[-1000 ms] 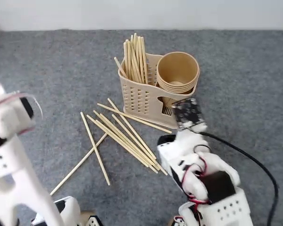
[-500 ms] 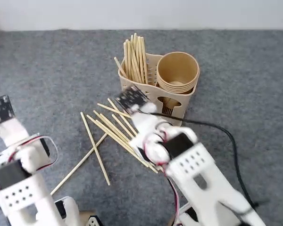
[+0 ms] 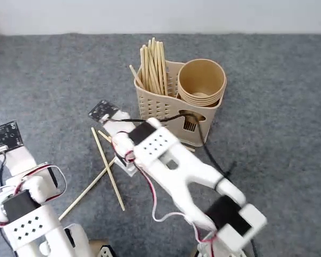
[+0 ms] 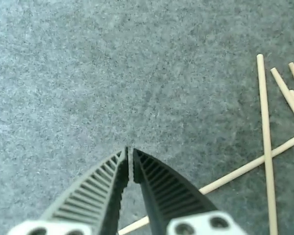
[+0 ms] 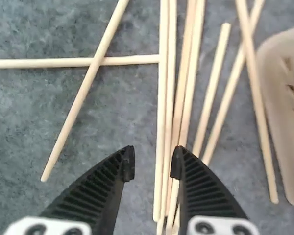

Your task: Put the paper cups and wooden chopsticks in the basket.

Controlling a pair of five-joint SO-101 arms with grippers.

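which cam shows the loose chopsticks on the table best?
Right wrist view: the loose chopsticks lie close up, several parallel, some running under the right gripper, jaws open. High view shows two crossed ones; the right arm covers most of the rest. Left wrist view catches a few at its edge.

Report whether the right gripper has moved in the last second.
Yes. In the high view the right gripper swung leftward across the basket's front, ending over the loose chopsticks left of it.
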